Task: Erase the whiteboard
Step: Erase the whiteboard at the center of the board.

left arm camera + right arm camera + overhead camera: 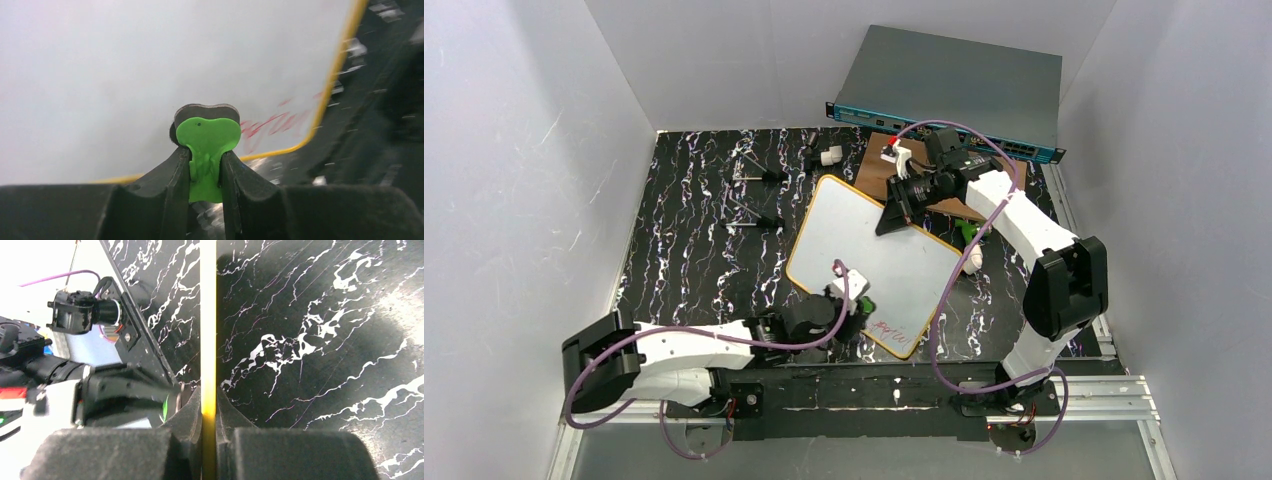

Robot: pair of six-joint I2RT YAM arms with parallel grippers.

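The whiteboard is held up at an angle over the black marbled mat, white with a thin yellow frame. Red handwriting remains at its near corner. My left gripper is at the board's near edge, shut on a green eraser with a dark pad. The eraser sits over the white surface, just left of the red writing. My right gripper is at the board's far edge. The right wrist view has the yellow frame running edge-on between the jaws, with my right gripper shut on it.
A brown wooden board lies behind the whiteboard, partly under the right arm. A grey rack box stands at the back. Two black clips and a white piece lie left of the board. A green-white object is on its right.
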